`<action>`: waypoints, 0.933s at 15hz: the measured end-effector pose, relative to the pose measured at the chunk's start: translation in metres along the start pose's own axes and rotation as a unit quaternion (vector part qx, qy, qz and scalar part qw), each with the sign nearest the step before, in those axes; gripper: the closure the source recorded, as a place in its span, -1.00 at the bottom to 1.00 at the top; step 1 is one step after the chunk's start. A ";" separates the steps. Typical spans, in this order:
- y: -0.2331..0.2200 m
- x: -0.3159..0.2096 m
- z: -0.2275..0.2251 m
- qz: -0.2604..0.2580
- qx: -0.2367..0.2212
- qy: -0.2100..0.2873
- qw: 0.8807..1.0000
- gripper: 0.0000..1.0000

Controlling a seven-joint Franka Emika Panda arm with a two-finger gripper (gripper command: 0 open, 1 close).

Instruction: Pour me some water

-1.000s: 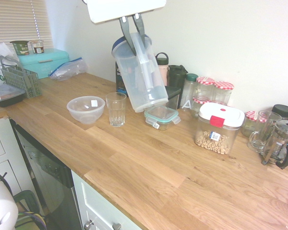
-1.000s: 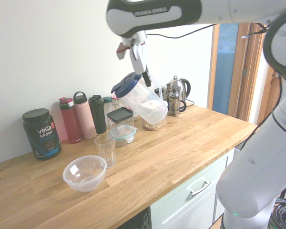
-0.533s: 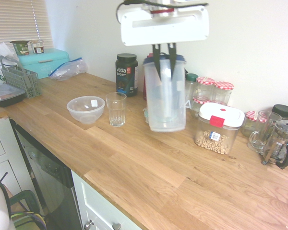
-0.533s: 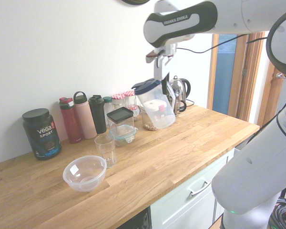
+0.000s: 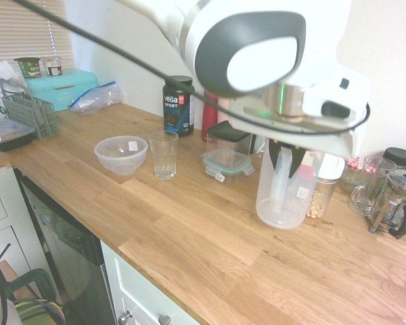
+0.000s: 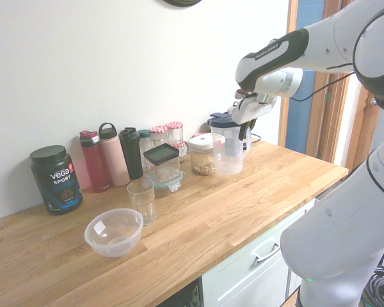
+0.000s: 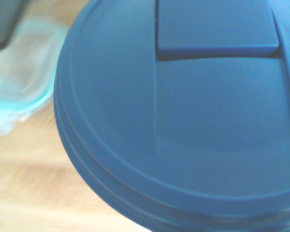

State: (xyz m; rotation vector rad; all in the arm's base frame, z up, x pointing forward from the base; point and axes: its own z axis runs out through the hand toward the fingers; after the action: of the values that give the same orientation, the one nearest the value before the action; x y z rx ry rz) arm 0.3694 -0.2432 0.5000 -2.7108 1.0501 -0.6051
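The arm hides the jug's point(image 5: 285, 196) top; its blue lid point(image 7: 183, 121) shows from the wrist; the gripper point(image 6: 242, 130) clamps the jug's handle.

The wooden surface point(image 5: 210, 250) runs along the wall. On it a clear plastic bowl point(image 5: 121, 154) sits just beside an empty drinking glass point(image 5: 164, 154). Behind them stands a black Vega Sport tub point(image 5: 178, 105). A teal-rimmed lidded container point(image 5: 227, 164) lies near a black-lidded clear box point(image 6: 162, 165). Against the wall stand a red bottle point(image 6: 93, 161), a pink bottle point(image 6: 114, 155) and a dark bottle point(image 6: 132, 152). A white-lidded container of nuts point(image 6: 203, 153) stands near gingham-lidded jars point(image 6: 166, 133). At one end are a French press point(image 5: 396, 200) and a glass mug point(image 5: 369, 184), at the other a teal bread bin point(image 5: 61, 88) and a grey basket point(image 5: 30, 112).
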 end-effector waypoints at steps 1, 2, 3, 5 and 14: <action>0.008 -0.006 0.008 0.002 -0.007 -0.009 1.000 1.00; 0.017 -0.013 0.016 0.003 -0.015 -0.017 1.000 1.00; 0.023 -0.018 0.023 0.003 -0.019 -0.021 1.000 1.00; 0.025 -0.020 0.029 0.003 -0.021 -0.013 1.000 1.00; 0.024 -0.019 0.035 0.002 -0.023 -0.002 1.000 -1.00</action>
State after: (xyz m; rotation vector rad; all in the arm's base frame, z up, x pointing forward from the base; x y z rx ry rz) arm 0.3571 -0.2475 0.4550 -2.7474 1.0818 -0.5818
